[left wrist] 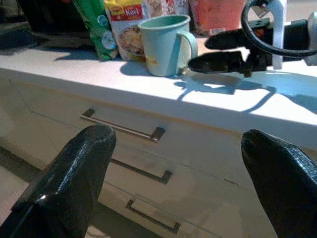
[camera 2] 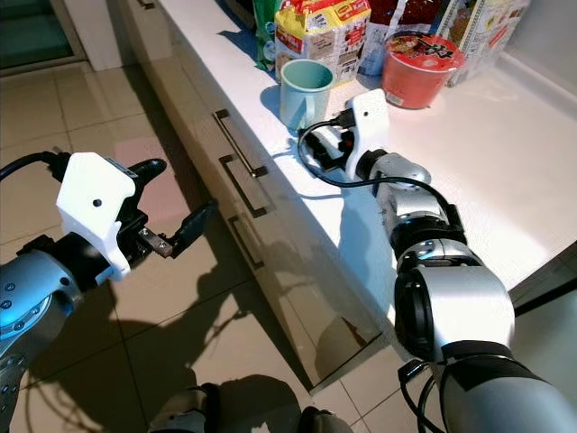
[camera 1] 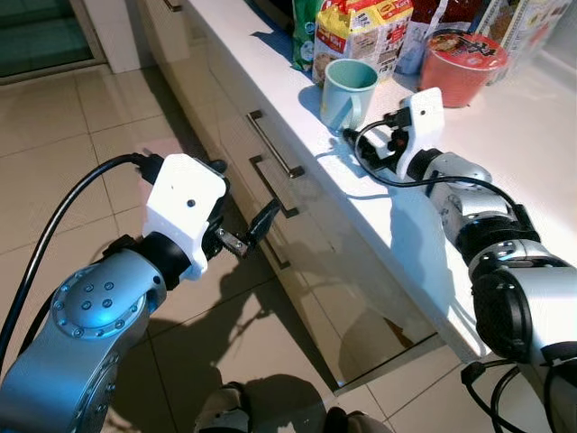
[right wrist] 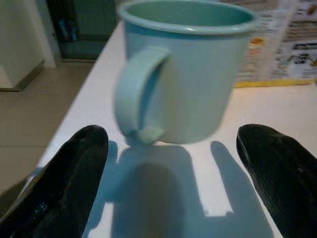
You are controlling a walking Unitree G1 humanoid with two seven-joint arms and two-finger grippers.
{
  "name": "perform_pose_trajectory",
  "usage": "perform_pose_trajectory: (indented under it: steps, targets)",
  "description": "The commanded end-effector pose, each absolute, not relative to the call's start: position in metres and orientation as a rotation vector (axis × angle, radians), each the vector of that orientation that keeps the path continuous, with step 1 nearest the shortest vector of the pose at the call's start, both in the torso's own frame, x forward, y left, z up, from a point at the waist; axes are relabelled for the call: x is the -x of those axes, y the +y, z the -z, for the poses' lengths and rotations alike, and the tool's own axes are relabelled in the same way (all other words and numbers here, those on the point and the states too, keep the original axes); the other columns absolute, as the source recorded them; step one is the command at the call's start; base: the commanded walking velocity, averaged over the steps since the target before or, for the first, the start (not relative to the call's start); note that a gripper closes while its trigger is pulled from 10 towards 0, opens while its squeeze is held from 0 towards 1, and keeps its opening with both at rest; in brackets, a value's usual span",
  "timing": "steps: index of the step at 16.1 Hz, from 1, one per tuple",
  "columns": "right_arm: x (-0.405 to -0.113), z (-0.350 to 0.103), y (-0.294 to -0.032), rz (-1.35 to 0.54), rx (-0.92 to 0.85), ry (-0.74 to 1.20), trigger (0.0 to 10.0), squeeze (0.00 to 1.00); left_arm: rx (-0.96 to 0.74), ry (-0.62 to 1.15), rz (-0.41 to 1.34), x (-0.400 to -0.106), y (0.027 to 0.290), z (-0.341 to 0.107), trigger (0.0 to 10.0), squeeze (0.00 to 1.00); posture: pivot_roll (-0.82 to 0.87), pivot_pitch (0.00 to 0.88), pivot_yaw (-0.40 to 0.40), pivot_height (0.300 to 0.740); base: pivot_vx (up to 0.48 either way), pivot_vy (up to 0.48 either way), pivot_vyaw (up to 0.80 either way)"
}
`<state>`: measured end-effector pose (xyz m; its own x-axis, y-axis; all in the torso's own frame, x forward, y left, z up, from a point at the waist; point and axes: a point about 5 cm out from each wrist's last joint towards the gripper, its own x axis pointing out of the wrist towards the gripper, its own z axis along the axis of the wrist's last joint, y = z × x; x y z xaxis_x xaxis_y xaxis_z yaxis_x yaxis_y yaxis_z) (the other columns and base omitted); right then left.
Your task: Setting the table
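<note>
1. A long white desk (camera 1: 505, 153) runs along the kitchen wall above a bank of cream drawers (camera 1: 297, 225) with metal bar handles, over a tiled floor (camera 1: 81, 144)
2. The left end effector (camera 2: 171, 203) hangs over the floor in front of the drawers, its black fingers spread wide and holding nothing
3. The right end effector (left wrist: 218, 49) rests low over the desk, fingers wide apart, pointing at the mug's handle from just beside it
4. Food packets (camera 1: 361, 32) and a red noodle cup (camera 1: 462, 65) stand behind
5. A pale green mug (right wrist: 188, 69) stands upright near the desk's front edge
</note>
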<state>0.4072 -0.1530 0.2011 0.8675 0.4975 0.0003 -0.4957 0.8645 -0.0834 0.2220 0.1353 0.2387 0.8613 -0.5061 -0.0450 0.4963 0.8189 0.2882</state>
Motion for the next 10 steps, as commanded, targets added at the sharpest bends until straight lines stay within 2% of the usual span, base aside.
perform_pose_trajectory:
  steps: [1,10]
  targets:
    - [-0.408,-0.205,-0.153,-0.520,0.097,-0.037,10.0,0.00,-0.306,-0.034,0.559,-0.217,0.132,-0.240,10.0,0.00,0.35,0.177,-0.052,0.740,0.000,0.000,0.00]
    - [-0.412,-0.211,-0.134,-0.451,0.095,-0.078,10.0,0.00,-0.309,-0.034,0.547,-0.215,0.131,-0.243,10.0,0.00,0.36,0.176,-0.058,0.740,0.000,0.000,0.00]
